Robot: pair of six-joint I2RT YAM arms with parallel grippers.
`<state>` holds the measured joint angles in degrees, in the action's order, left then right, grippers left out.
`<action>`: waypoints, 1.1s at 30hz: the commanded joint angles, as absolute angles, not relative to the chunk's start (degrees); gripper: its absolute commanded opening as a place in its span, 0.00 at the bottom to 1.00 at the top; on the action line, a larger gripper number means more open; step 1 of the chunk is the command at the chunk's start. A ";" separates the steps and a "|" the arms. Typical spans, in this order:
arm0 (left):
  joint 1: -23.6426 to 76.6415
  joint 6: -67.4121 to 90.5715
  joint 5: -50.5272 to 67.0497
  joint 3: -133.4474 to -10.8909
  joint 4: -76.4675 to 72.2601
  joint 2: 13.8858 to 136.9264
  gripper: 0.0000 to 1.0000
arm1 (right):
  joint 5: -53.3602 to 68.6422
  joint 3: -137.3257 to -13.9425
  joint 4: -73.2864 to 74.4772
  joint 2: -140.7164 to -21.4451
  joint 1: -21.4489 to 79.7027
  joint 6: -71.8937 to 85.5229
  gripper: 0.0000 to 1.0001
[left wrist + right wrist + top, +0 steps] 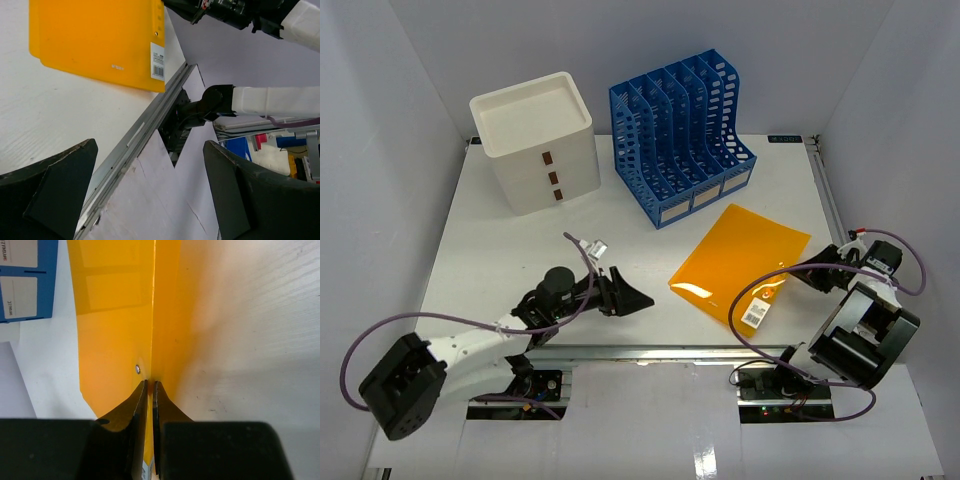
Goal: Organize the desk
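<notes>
Overhead view of a white table [500, 230] with two robot arms at its near edge. An orange folder [740, 260] lies flat on the table's right half.

The right claw [794, 272] is closed tight on the folder's right-hand edge. In the right wrist view, the two dark fingers of this claw [150, 382] meet on the thin orange sheet [115, 315]. The rest of the folder runs straight ahead of the fingertips, and the pinched edge appears raised off the table.

Beyond the folder, ahead of this claw and slightly to its left, stands a blue file rack [680, 135] with upright slots. One corner of the rack [25, 280] shows in the wrist view. A white drawer box [535, 140] sits farther left, just beside the rack.

The left claw [625, 295] hangs wide and empty over the near edge of the table. It points toward the folder and is well apart from it. Its wrist view shows the folder [95, 40] and a barcode label [157, 60] ahead of the claw's spread fingers.

The right arm is much the nearer of the two. The next move probably depends on bringing the left claw over to the folder's left edge.
</notes>
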<state>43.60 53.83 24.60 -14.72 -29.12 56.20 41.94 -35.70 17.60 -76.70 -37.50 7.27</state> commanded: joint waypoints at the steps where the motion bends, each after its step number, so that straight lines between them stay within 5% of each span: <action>1: 50.51 53.16 13.66 -23.43 -34.77 67.81 0.98 | 46.50 -38.83 19.69 -75.59 -38.04 7.32 0.08; 7: 59.52 51.54 8.29 -31.91 -32.02 80.19 0.98 | 47.57 -39.47 20.14 -75.59 -38.23 8.20 0.08; 16: 68.77 70.69 -7.88 -30.93 -44.31 91.70 0.98 | 49.18 -39.60 21.14 -76.11 -38.30 8.68 0.08; 33: 74.18 97.97 -19.11 -37.10 -58.09 112.04 0.98 | 50.62 -39.90 23.20 -75.90 -38.35 9.55 0.08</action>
<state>73.50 89.39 -13.91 -35.94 -53.06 109.73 48.61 -38.44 22.33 -76.53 -37.91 8.94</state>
